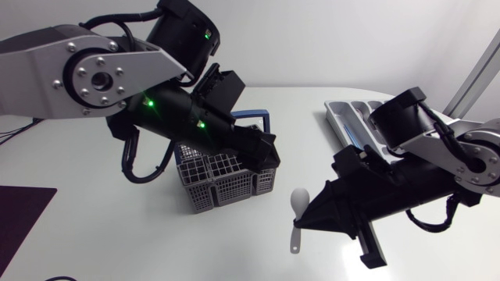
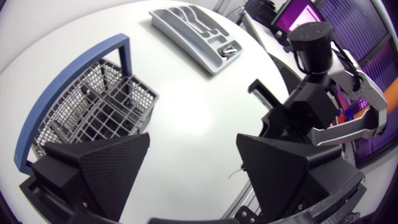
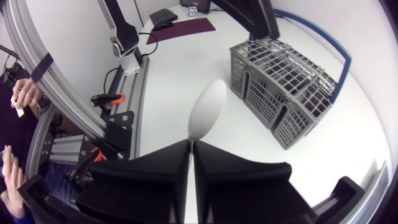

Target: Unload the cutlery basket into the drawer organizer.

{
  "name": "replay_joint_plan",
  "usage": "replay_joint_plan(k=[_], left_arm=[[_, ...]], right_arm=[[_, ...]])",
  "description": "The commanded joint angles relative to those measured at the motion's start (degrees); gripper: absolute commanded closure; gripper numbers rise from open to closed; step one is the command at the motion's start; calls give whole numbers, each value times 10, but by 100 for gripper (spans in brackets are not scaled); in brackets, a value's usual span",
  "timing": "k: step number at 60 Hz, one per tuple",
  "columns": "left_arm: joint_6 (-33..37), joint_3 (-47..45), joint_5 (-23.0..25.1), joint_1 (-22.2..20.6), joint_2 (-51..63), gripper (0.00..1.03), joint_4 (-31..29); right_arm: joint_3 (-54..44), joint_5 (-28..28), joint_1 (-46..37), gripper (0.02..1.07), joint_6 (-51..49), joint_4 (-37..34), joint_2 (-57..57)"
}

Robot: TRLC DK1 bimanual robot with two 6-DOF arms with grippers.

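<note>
Right gripper is clamped on a white spoon by its handle, bowl sticking out, at 4 o'clock from the basket. It probably goes to the organizer at 2 o'clock. Left gripper, fingers apart, hovers at the basket rim, likely set up for another pick.

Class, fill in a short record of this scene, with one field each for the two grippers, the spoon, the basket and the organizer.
left gripper: open, holding nothing, close by the basket
right gripper: shut on the spoon
spoon: white, bowl sticking out past the fingertips
basket: grey mesh, blue handle, upright on the table
organizer: grey tray on the table, apart from the basket, on the right arm's side
</note>
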Motion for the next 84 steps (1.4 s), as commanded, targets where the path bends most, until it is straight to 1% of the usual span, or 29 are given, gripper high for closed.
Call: replay_joint_plan(k=[1, 3, 8, 9, 10, 13, 20, 25, 31, 40, 42, 46, 50, 56, 62, 69, 79, 84], left_arm=[[-23, 13, -28, 5, 10, 4, 0], [-26, 12, -46, 5, 10, 4, 1], [-35, 10, -93, 2, 11, 4, 5], [-35, 9, -95, 2, 11, 4, 5], [-36, 7, -110, 0, 11, 4, 6], [-43, 4, -126, 1, 12, 4, 7], [-51, -3, -155, 7, 14, 4, 6], [-51, -11, -166, 14, 13, 4, 5], [-49, -22, -176, 17, 8, 4, 4], [-46, -42, -191, 21, -4, 4, 3], [-43, -50, -192, 25, -10, 4, 2], [-38, -60, -205, 28, -17, 4, 2], [-34, -70, -206, 31, -25, 4, 2], [-28, -88, -215, 36, -36, 4, 2], [-27, -102, -220, 40, -44, 4, 2], [-27, -114, -230, 40, -53, 4, 2], [-27, -132, -240, 40, -67, 4, 2], [-27, -138, -249, 40, -78, 4, 1]], right_arm=[[-7, 19, -24, 101, -20, -8, -12], [-6, 38, -35, 101, -28, -8, -12], [-2, 60, -64, 101, -41, -7, -19], [-2, 63, -67, 101, -43, -6, -19], [0, 72, -77, 101, -48, -7, -19], [3, 90, -104, 101, -67, -6, -23], [5, 132, -152, 101, -105, 0, -28], [4, 164, -189, 101, -138, 15, -31], [5, 186, -240, 101, -181, 32, -26], [-11, 237, -302, 101, -238, 98, -5], [-15, 258, -321, 101, -256, 124, 9], [-17, 268, -346, 101, -278, 145, 28], [-18, 288, -370, 101, -292, 181, 54], [-22, 344, -402, 101, -321, 264, 109], [-19, 383, -425, 101, -344, 337, 163], [5, 398, -450, 101, -360, 373, 220], [36, 433, -478, 101, -386, 455, 310], [52, 441, -483, 101, -391, 473, 338]])
